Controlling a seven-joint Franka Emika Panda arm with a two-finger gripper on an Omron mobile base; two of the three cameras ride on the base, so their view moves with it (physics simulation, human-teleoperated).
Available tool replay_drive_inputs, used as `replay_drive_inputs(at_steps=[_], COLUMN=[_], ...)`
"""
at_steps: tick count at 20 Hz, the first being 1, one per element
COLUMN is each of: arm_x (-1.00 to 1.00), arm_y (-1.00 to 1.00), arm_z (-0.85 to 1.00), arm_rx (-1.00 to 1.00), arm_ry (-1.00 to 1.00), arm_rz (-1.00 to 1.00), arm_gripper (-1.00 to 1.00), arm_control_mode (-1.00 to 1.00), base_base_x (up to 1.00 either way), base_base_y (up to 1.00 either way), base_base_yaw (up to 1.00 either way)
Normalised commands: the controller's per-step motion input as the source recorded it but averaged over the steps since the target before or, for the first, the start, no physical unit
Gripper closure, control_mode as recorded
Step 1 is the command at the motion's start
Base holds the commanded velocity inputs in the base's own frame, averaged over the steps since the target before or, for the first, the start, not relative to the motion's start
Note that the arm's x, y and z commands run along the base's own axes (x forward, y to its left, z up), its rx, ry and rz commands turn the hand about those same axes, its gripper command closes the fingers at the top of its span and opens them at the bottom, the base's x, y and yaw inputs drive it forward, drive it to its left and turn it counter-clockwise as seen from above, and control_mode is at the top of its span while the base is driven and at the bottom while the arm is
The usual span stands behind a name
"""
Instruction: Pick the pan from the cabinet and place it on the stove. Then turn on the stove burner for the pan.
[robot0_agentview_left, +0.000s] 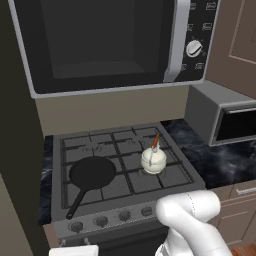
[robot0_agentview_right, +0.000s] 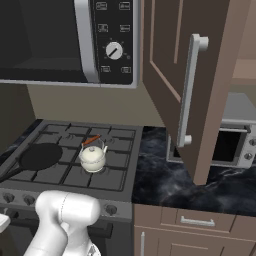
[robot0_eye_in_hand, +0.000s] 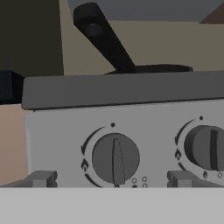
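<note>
The pan sat on the stove. Jaws spread, flanking the leftmost knob; closing off-centre risked slipping, or turning the neighbouring knob instead.

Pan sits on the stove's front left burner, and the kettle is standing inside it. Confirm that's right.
Not quite. The pan does sit on the stove at its front left, but the kettle is not inside it: it stands apart on the grate to the pan's right. The left base view shows bare grate between the two, and the right base view agrees.
</note>
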Motion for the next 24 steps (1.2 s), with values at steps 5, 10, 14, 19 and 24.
replay_drive_inputs(at_steps=[5, 10, 14, 19, 24], arm_x=[0.01, 0.00, 0.07, 0.15, 0.18], arm_y=[0.00, -0.03, -0.01, -0.01, 0.00], arm_z=[0.00, 0.00, 0.00, 0.00, 0.00], arm_rx=[-0.01, -0.02, -0.02, -0.03, -0.03], arm_ry=[-0.07, -0.08, -0.07, -0.06, -0.04], arm_rz=[0.00, 0.00, 0.00, 0.00, 0.00], arm_gripper=[-1.00, -1.00, -1.00, -1.00, -1.00], arm_control_mode=[-1.00, -1.00, -1.00, -1.00, -1.00], base_base_x=[0.00, 0.00, 0.00, 0.00, 0.00], base_base_y=[0.00, 0.00, 0.00, 0.00, 0.00], base_base_yaw=[0.00, 0.00, 0.00, 0.00, 0.00])
